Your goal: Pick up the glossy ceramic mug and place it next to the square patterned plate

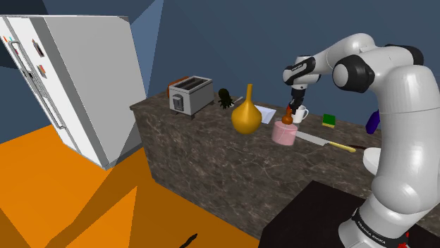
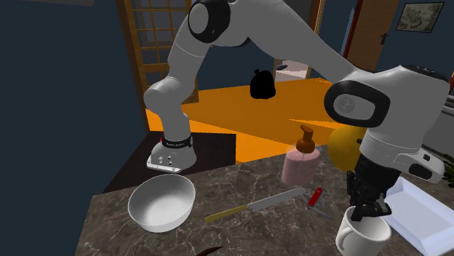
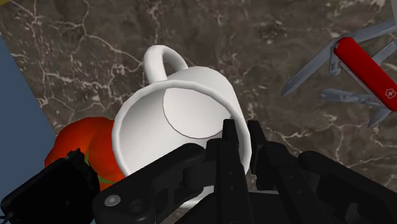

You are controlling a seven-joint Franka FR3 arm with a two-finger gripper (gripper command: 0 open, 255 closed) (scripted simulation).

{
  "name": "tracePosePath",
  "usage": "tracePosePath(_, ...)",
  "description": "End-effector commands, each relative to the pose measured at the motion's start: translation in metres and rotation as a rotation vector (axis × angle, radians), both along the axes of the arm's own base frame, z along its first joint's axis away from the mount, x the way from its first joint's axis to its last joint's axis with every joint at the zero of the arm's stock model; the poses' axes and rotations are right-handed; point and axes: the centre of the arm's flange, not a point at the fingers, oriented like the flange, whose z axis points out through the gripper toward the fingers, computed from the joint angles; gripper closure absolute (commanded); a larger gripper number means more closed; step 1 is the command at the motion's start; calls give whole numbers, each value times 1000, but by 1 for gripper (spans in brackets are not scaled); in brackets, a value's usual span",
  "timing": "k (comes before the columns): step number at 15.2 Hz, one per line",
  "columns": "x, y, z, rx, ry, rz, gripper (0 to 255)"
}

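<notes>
Now, jaws pinching rim of white mug [image 3: 167, 130], dark marbled counter [image 3: 95, 38] beneath, red pocketknife [image 3: 368, 69] nearby.

Dark marble counter [image 1: 211, 125] stands on an orange floor [image 1: 56, 190]. A white fridge [image 1: 84, 77] stands beside the counter. Blue walls [image 1: 211, 35] rise behind the counter.

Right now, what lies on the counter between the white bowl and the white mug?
In the second exterior view, a yellow-handled kitchen knife and a red pocket knife lie on the counter between the bowl and the mug.
</notes>
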Motion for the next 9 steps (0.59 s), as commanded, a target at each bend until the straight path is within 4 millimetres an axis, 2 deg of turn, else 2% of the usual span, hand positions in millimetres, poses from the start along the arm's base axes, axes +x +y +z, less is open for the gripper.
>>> tracePosePath(1,0,0,0,0,0,0,255)
tracePosePath(3,0,0,0,0,0,0,255)
tracePosePath(4,0,0,0,0,0,0,0)
tracePosePath(9,0,0,0,0,0,0,0)
